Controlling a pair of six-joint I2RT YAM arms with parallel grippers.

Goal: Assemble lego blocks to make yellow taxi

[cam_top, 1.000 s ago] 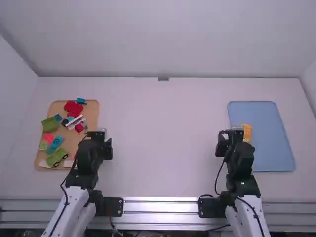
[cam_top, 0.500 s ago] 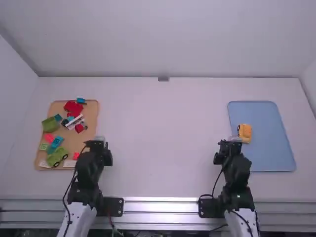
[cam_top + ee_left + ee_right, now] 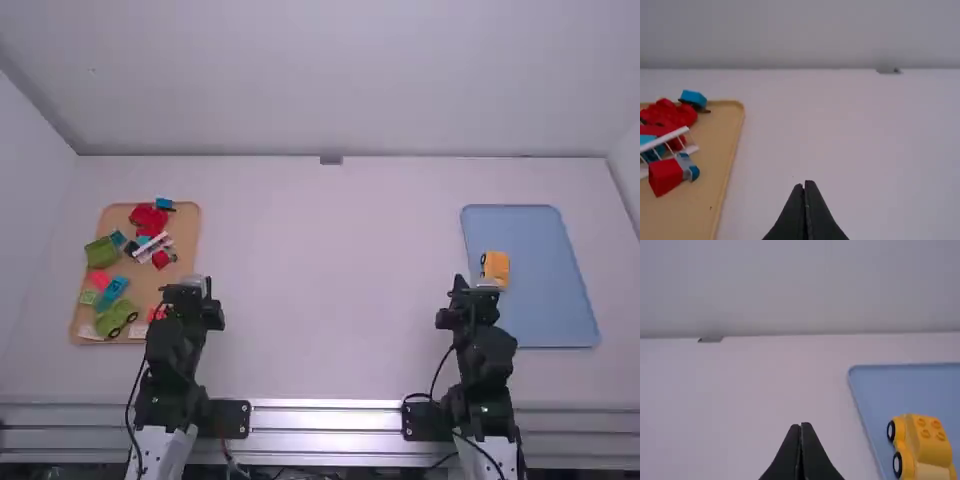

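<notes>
1 yel. car [image 3: 496, 266] on tray [image 3: 545, 310], L gripper [image 3: 195, 285] closed, R gripper [image 3: 480, 289] closed

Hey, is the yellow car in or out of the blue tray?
In: the yellow car sits inside the rim of the blue tray, near the edge facing the table's middle.

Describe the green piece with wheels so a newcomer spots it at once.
On the robot's left side of the white table lies a tan tray. Toward its near end sits a green piece. Two black wheels set it apart from the green block farther up.
</notes>
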